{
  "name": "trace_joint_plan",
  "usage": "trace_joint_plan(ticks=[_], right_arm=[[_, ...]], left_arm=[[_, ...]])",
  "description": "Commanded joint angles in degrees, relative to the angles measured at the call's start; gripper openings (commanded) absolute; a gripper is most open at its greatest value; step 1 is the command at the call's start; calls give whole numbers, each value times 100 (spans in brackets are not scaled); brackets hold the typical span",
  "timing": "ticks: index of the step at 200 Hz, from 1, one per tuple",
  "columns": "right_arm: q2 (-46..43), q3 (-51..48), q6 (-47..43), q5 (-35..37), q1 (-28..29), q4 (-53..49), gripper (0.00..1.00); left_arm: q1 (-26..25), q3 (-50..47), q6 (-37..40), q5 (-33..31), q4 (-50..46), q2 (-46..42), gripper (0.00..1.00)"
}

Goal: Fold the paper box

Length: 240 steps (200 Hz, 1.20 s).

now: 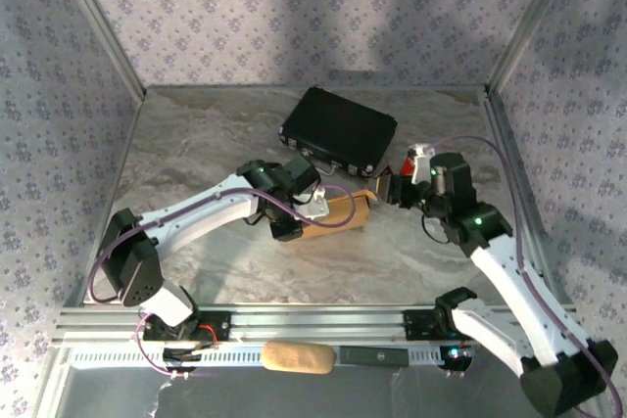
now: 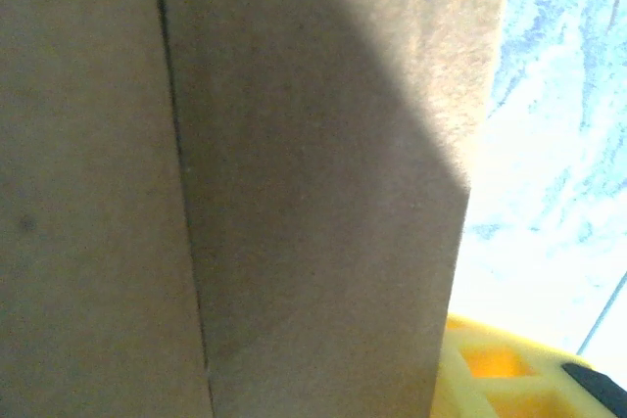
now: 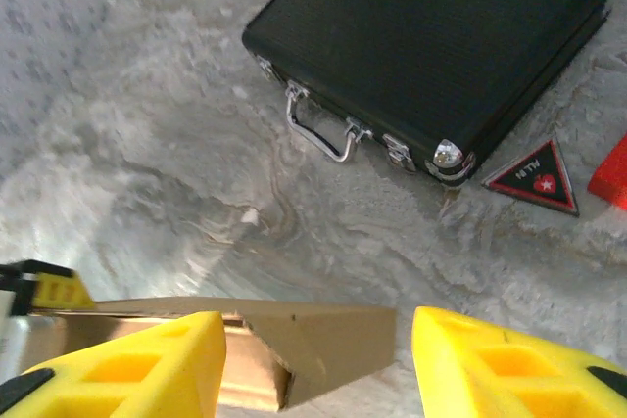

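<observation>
Cardboard of the paper box (image 2: 294, 193), lying mid-table near the black case (image 3: 431, 36), sits so close to the left wrist camera that whether the left gripper (image 1: 312, 207) clasps it cannot be told, while the right gripper (image 3: 313, 369) stands parted, the box's end showing between its fingers.

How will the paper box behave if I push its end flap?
Probably light: the paper box is thin cardboard and may slide on the smooth table. It likely bends at its crease rather than staying stiff.
</observation>
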Motion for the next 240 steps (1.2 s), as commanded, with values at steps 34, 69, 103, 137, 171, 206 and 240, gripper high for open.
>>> trace_joint_plan(ticks=[34,69,103,137,171,206,240], right_arm=[[1030,584,-1253,397,589,-403,48],[1167,627,-1280,523,657,-668,43],[1313,680,-1252,647,677,-747,38],[1401,746,-1277,598,724,-760,31],[1351,732,-1255,662,849,-951,31],[950,638,-1128,805,899,-997,36],[911,577,-1069,729,943,-1018,38]], left_arm=[[257,609,434,487,-1218,612,42],[302,646,537,454,-1276,702,43],[315,621,548,429,-1206,739,43],[319,630,554,390,-1153,756,43],[312,622,554,345,-1120,756,43],[316,637,581,346,-1133,785,43],[316,638,606,332,-1120,774,43]])
